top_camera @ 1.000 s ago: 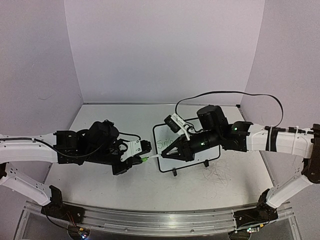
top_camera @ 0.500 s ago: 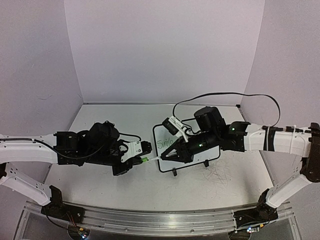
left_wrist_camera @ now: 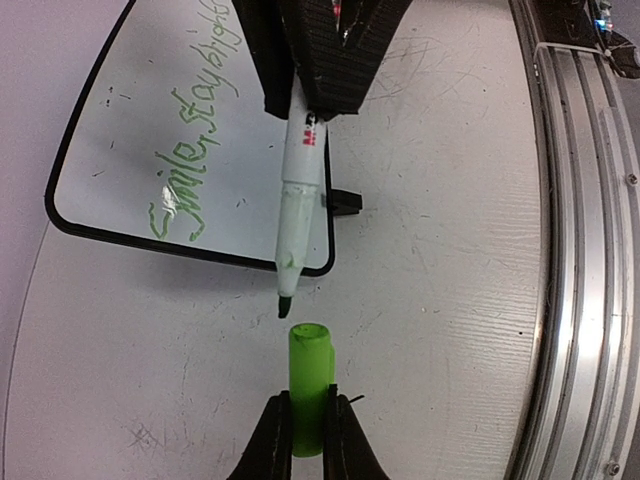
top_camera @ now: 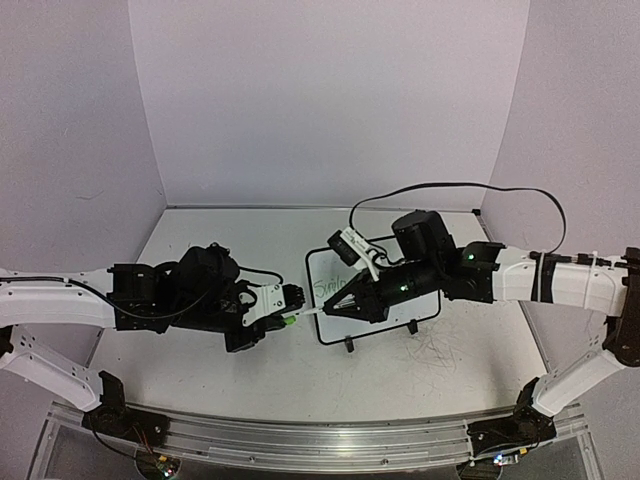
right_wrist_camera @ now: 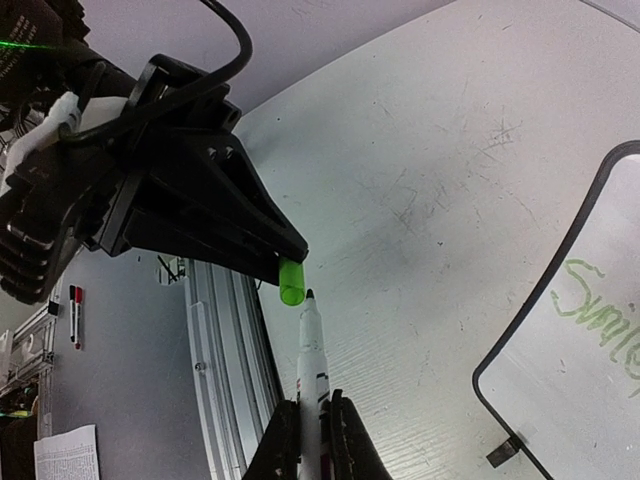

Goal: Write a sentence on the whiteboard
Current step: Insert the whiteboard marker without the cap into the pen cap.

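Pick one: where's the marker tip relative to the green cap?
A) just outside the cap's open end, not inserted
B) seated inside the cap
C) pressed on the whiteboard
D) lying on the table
A: in the left wrist view the tip of the marker stops just short of the open mouth of the green cap. The left tool pinches the cap and the right tool holds the marker.
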Robot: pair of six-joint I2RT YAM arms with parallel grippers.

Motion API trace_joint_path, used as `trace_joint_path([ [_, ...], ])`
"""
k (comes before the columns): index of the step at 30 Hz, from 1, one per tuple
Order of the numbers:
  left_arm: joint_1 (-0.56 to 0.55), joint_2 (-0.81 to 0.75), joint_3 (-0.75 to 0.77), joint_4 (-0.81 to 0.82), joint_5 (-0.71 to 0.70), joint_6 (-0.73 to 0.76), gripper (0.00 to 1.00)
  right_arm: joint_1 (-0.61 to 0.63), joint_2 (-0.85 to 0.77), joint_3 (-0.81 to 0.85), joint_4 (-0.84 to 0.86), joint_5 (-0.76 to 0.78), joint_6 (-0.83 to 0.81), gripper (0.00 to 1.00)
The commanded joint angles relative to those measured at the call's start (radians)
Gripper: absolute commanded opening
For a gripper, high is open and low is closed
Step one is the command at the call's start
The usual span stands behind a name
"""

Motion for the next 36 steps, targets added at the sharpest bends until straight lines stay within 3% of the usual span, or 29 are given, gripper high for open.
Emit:
trace_joint_path([
  [1,-0.007,-0.001,-0.001,0.029,-0.014,0.005,0.00,0.016,-0.012,0.015,0.022,-0.006,-0.016,0.00],
  [25,-0.059,-0.018,0.020,0.032,-0.006,0.021,0.00,0.037,0.151,0.122,0.005,-0.092,-0.061,0.00],
  [36,-0.085,-0.102,-0.010,0.123,-0.017,0.008,0.00,0.145,0.312,0.244,0.025,-0.114,-0.063,0.00],
])
